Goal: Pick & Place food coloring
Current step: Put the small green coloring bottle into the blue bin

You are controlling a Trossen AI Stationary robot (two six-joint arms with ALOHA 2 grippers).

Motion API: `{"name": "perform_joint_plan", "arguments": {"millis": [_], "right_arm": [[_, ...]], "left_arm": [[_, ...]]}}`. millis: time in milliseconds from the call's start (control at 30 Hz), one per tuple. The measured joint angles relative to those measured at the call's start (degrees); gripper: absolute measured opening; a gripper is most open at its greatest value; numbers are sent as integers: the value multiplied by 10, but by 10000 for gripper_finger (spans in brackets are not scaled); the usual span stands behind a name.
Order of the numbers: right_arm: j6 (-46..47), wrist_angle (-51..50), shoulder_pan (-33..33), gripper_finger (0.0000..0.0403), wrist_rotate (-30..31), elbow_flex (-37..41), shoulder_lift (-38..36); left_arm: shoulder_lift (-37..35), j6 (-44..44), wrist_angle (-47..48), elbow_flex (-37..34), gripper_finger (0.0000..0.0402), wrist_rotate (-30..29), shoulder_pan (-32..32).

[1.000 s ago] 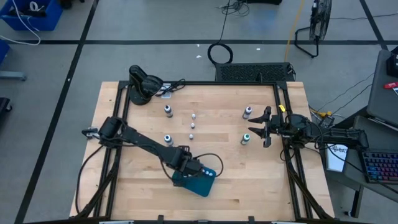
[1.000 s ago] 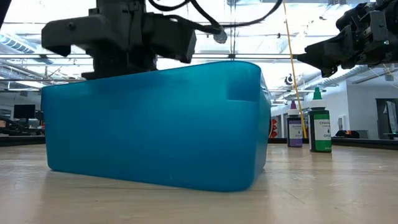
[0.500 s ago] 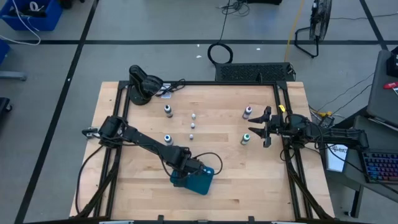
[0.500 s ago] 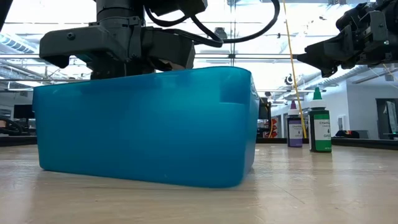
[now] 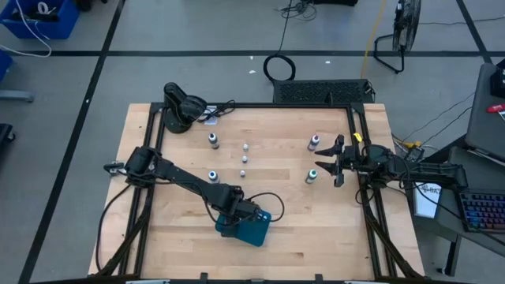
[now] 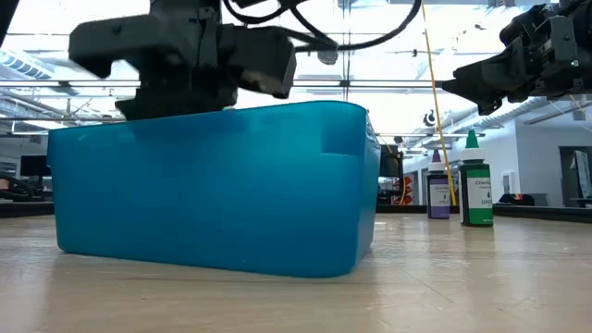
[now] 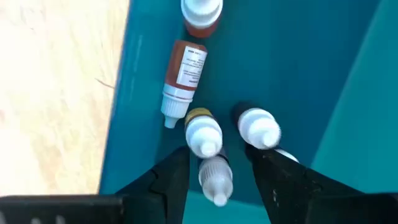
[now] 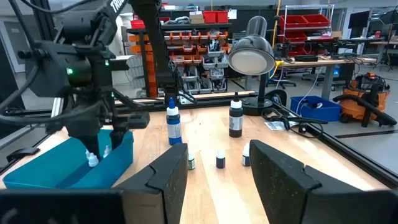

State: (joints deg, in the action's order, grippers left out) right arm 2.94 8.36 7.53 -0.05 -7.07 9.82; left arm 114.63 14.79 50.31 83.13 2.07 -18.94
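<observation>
Left gripper (image 7: 214,180) down inside the teal bin (image 5: 252,230), fingers spread around a small white-capped bottle (image 7: 214,179); four more bottles (image 7: 184,81) close around it. Right gripper (image 5: 331,161) well away, fingers parted, near the green bottle (image 5: 312,175) and purple bottle (image 5: 314,142).

Two dark jointed arms trailing black cables.

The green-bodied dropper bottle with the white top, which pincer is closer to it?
Right. The right pincer hovers just beside the green-bodied white-topped dropper bottle; the left pincer is far across the table, over the teal plastic bin.
</observation>
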Motion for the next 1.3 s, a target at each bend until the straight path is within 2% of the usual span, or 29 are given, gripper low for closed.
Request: {"name": "perform_joint_plan", "arguments": {"millis": [133,433,533,667,1000,1133,1300], "right_arm": [[0,0,0,160,0,0,0],[0,0,0,160,0,0,0],[0,0,0,160,0,0,0],[0,0,0,160,0,0,0],[0,0,0,160,0,0,0],[0,0,0,160,0,0,0],[0,0,0,160,0,0,0]], "left_arm": [[-4,-14,44,30,171,-7,1],[-4,-48,166,85,150,-76,12],[-4,-55,173,92,152,-110,27],[-4,-83,172,94,171,-122,65],[-4,-164,170,94,245,-119,173],[-4,-210,146,94,265,-82,197],[-4,-249,102,89,271,-40,214]]}}
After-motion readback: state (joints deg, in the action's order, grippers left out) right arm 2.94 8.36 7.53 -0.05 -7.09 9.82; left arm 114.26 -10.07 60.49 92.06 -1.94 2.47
